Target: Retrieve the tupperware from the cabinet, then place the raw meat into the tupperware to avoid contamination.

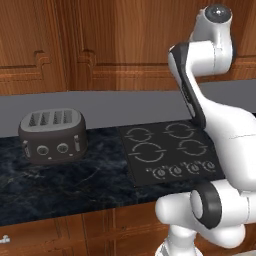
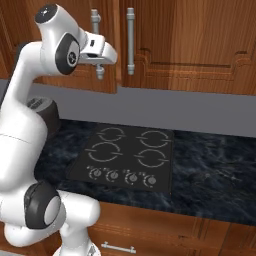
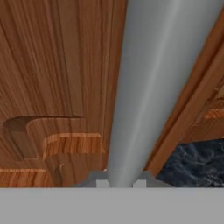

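Where end effector clamps: handle cropped.

A dark grey four-slot toaster stands on the black marbled desk, left of a black four-ring cooktop set flush into it. A plain grey wall strip runs behind. Wooden drawers sit below the desk edge.

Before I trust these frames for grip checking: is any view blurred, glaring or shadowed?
Hand view: the handle is soft and blurred from closeness, with a pale sheen along it. Right base view: sharp, the handle is partly hidden behind the gripper. Left base view: even light, the toaster is crisp.
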